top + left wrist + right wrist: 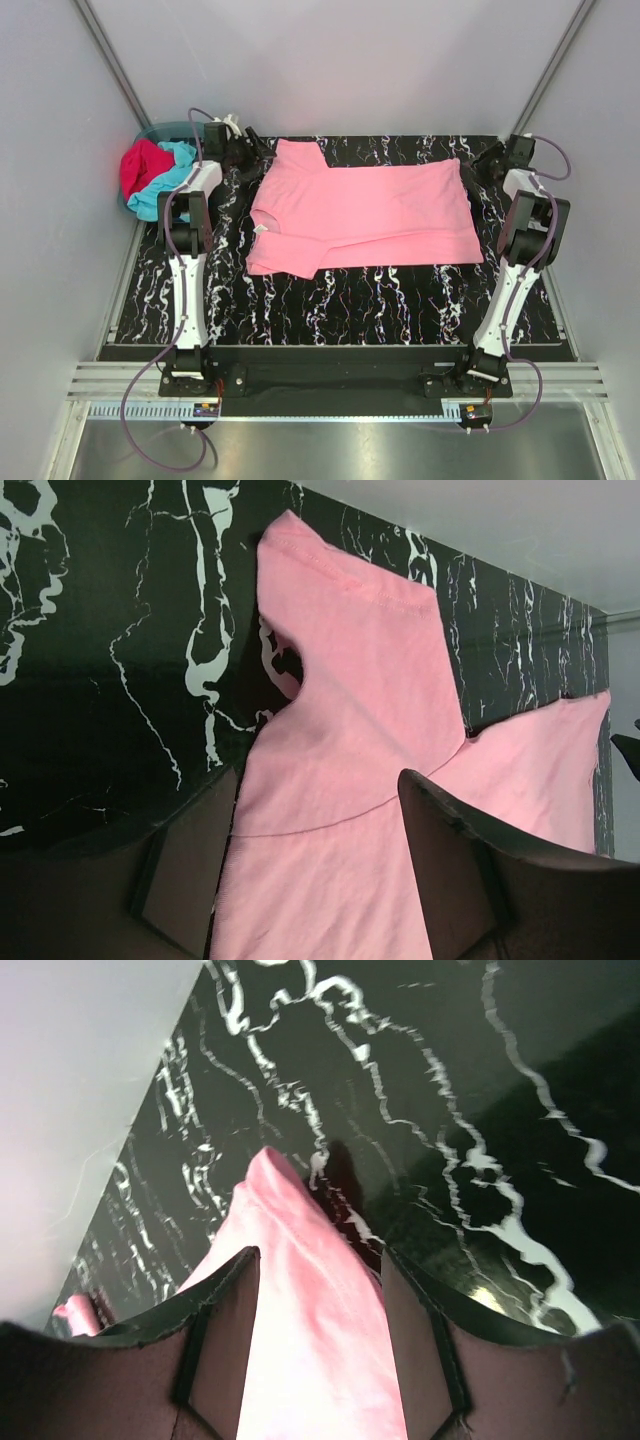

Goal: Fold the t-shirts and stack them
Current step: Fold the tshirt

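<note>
the light pink t-shirt (365,215) lies spread flat and mostly smooth across the middle of the black marbled table (380,300), its collar end toward the left of the top view and its hem toward the right. one short sleeve points to the upper edge, the other to the lower left. the turquoise t-shirt (165,185) and the crimson t-shirt (143,165) sit crumpled together in a teal basket (165,128) at the upper left. the left end effector (318,780) is released, fingers spread over the sleeve and shoulder. the right end effector (320,1260) is also released, straddling a pink corner of the hem.
</note>
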Robot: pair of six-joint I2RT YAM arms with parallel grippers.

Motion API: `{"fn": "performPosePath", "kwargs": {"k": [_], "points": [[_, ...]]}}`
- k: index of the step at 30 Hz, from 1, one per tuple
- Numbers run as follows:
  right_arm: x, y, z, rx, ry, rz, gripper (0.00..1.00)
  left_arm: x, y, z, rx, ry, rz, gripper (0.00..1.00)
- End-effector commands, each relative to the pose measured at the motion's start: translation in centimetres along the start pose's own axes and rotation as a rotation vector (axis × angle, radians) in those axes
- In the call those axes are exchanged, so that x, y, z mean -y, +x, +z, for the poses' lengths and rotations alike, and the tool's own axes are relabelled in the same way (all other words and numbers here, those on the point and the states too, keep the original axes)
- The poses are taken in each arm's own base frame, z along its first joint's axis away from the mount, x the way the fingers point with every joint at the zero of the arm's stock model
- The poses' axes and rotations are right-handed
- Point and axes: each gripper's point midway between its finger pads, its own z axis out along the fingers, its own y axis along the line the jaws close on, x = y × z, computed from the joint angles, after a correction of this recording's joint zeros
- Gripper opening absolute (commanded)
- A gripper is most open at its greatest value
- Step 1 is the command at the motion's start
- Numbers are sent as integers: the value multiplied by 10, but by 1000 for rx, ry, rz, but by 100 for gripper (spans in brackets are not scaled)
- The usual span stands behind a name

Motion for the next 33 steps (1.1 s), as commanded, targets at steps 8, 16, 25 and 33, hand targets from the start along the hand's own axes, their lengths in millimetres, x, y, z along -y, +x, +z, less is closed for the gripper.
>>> {"fn": "performPosePath", "kwargs": {"k": [8, 16, 25, 33], "points": [[-45, -5, 11, -6, -234, -32, 59, 24, -8, -2, 3, 103, 35, 70], [-37, -1, 27, -35, -264, -22, 59, 25, -3, 0, -15, 140, 28, 70], [-20, -4, 40, -37, -249, 4, 59, 22, 2, 12, -40, 178, 25, 69], [-22, -6, 45, -41, -278, 21, 59, 18, -1, 20, -27, 185, 24, 69]]}}
